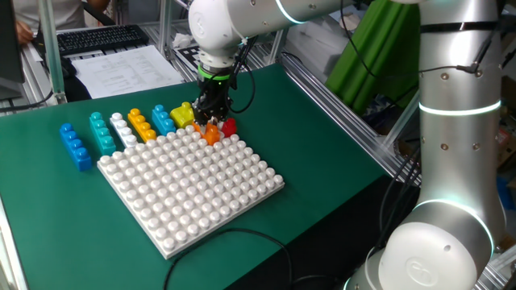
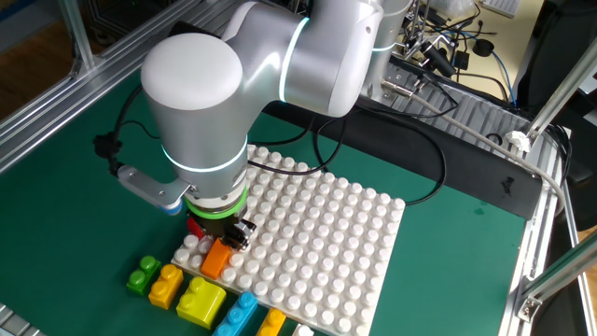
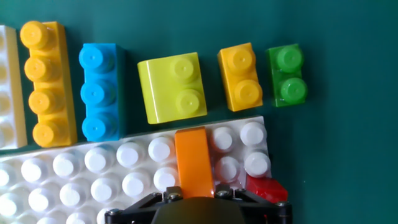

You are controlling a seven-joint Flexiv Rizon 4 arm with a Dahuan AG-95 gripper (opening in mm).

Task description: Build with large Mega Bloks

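Green mat (image 1: pixel 322 145) under a white studded baseplate (image 1: pixel 193 189); behind its far edge, left to right: blue brick (image 1: pixel 75 146), teal (image 1: pixel 101 133), white (image 1: pixel 123 129), orange (image 1: pixel 142 125), light blue (image 1: pixel 163 119), yellow (image 1: pixel 182 113). Gripper (image 1: pixel 212 121) is clamped on a small orange brick (image 1: pixel 212 134) at the baseplate's far corner, red brick (image 1: pixel 229 126) just beside it.

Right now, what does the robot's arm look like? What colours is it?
The arm is fat, round and shiny silver-white, built from smooth rounded segments. Thin rings glow pale teal at its joints. Near the wrist sits a bright green ring, and below it the gripper is small and black. A black cable loops beside the wrist.
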